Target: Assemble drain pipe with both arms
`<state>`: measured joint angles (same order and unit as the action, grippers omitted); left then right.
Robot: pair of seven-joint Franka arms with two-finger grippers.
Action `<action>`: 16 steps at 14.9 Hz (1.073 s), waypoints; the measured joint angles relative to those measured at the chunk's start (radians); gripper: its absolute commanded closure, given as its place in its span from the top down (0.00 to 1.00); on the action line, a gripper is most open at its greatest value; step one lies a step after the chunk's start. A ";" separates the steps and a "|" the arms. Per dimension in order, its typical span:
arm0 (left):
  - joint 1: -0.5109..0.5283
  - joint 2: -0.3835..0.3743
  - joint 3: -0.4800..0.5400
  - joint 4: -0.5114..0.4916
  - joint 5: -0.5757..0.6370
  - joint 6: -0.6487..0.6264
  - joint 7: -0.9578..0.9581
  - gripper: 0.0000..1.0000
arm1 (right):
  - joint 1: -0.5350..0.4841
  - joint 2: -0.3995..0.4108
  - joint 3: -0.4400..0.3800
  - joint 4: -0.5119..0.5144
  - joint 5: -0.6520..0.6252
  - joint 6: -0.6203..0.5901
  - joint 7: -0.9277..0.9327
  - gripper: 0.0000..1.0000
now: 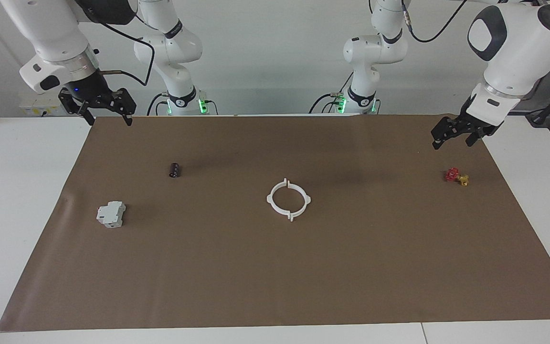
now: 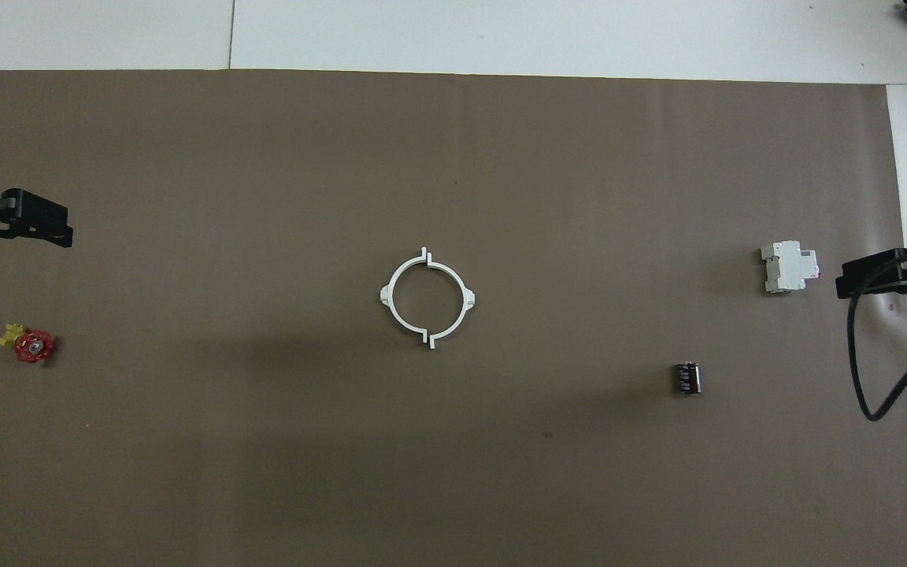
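The drain pipe [image 1: 269,200] lies flat on the brown mat near the table's middle. Its two white half arcs meet in one ring [image 2: 387,297] with four outward tabs, and both seams are visible at two of them. Neither gripper touches it. My left gripper [image 1: 451,142] hangs open and empty above the mat's edge at the left arm's end, off to one side of a small red and yellow valve. It shows in the overhead view as the left gripper [image 2: 64,228]. My right gripper [image 1: 109,120] hangs open and empty above the mat's side edge at the right arm's end, and the overhead view shows the right gripper [image 2: 845,285].
A red and yellow valve [image 1: 456,177] lies near the left arm's end. A grey-white blocky box [image 1: 111,214] and a small black cylinder [image 1: 174,169] lie toward the right arm's end. A black cable [image 2: 867,370] hangs from the right arm.
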<state>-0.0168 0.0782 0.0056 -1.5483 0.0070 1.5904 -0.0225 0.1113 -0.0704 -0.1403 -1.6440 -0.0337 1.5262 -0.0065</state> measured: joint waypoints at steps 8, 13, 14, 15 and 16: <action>0.000 -0.006 -0.001 0.001 0.000 -0.017 0.000 1.00 | 0.000 0.000 0.000 0.000 0.000 0.000 0.000 1.00; 0.000 -0.010 -0.001 0.001 0.000 -0.018 0.000 1.00 | 0.000 0.000 0.000 0.000 0.000 0.000 0.000 1.00; 0.000 -0.010 -0.001 0.001 0.000 -0.019 0.000 1.00 | 0.000 0.000 0.000 0.000 0.000 0.000 0.000 1.00; 0.000 -0.010 -0.001 0.001 0.000 -0.019 0.000 1.00 | 0.000 0.000 0.000 0.000 0.000 0.000 0.000 1.00; 0.000 -0.010 -0.001 0.001 0.000 -0.019 0.000 1.00 | 0.000 0.000 0.000 0.000 0.000 0.000 0.000 1.00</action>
<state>-0.0168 0.0683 0.0048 -1.5477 0.0070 1.5713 -0.0225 0.1113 -0.0704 -0.1403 -1.6440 -0.0337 1.5262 -0.0065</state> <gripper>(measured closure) 0.000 0.000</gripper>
